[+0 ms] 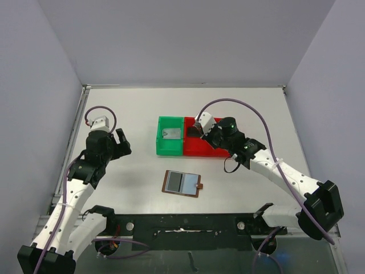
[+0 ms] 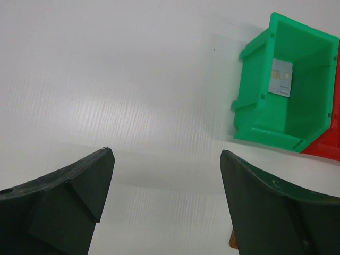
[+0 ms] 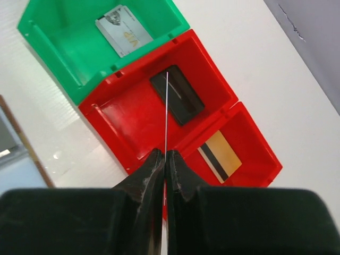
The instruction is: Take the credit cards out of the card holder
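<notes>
White table (image 1: 137, 108) — right jaws pinch card (image 3: 166, 114) edge-on above red bin (image 3: 125, 125).

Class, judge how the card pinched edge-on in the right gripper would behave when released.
The card shows as a straight thin line beyond the right gripper, so it is probably stiff and light. Released, it would likely drop flat into the red bin.

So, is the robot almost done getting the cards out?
Nearly, it seems. Done: a silver card lies in the green bin, a black card and a gold card in the red bins. In hand: the right gripper pinches a fourth card, edge-on, above a red bin. Left: letting it go, and taking out the card still in the holder. The open card holder still shows a dark card in its left side, and the left gripper is open and empty.
</notes>
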You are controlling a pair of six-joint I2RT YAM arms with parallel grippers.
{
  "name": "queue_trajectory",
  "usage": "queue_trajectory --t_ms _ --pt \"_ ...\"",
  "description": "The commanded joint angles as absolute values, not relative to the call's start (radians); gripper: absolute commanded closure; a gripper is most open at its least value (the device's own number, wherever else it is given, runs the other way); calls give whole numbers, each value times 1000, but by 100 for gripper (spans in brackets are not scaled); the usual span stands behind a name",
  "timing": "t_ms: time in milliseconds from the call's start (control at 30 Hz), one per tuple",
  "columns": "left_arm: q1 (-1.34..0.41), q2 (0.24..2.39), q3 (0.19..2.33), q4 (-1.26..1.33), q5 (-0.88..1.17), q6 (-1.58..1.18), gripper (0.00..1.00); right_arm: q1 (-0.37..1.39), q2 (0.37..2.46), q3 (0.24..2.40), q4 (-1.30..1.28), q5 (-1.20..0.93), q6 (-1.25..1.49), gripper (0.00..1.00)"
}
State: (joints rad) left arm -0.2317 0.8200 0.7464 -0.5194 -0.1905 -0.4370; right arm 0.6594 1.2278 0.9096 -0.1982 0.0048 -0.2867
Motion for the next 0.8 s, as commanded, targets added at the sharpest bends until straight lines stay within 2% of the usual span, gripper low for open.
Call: queue_trajectory --t_ms 0,200,767 --pt "-225 804 759 -451 -163 -414 18 599 1274 1010 -214 -98 -428 100" --pt "-224 788 746 -434 -146 -405 18 596 1381 1088 -308 -105 -549 100" --pt "-222 791 746 -433 -137 -399 18 596 1545 1188 -322 -104 -680 100"
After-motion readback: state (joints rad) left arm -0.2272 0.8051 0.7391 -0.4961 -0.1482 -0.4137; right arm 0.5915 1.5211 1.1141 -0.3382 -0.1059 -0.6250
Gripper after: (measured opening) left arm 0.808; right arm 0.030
